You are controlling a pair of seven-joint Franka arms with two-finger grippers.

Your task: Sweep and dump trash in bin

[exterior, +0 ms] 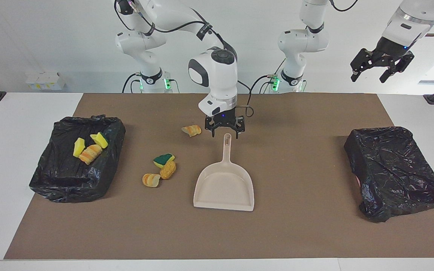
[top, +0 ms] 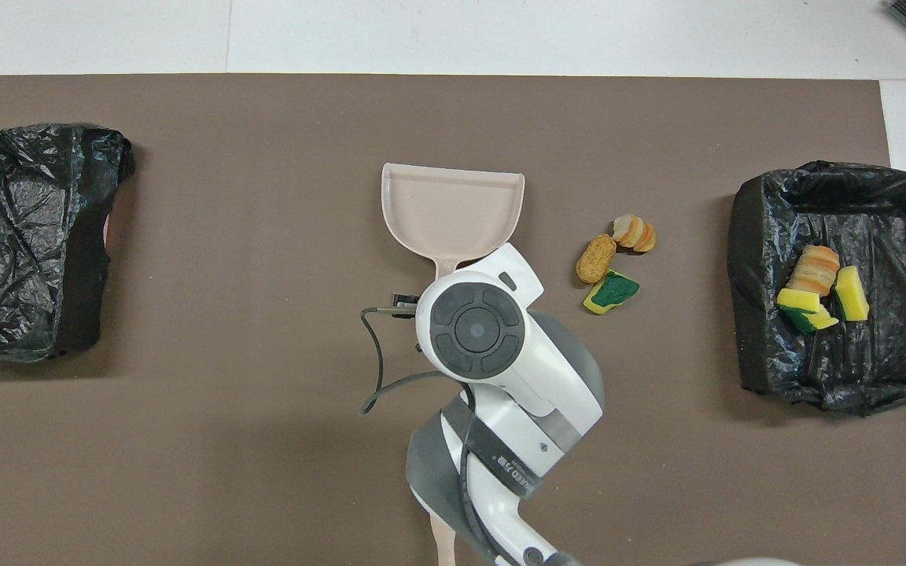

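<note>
My right gripper hangs open just above the end of the beige dustpan's handle, not touching it. The pan lies flat and empty mid-mat. Loose trash lies on the mat: a bread-like chunk beside the gripper, plus a green-yellow sponge, a tan chunk and a striped chunk toward the right arm's end. The black-lined bin there holds three scraps. My left gripper waits open, high over the left arm's end.
A second black-lined bin sits at the left arm's end of the brown mat. A beige handle pokes out from under my right arm near the robots' edge. The right wrist hides its gripper from overhead.
</note>
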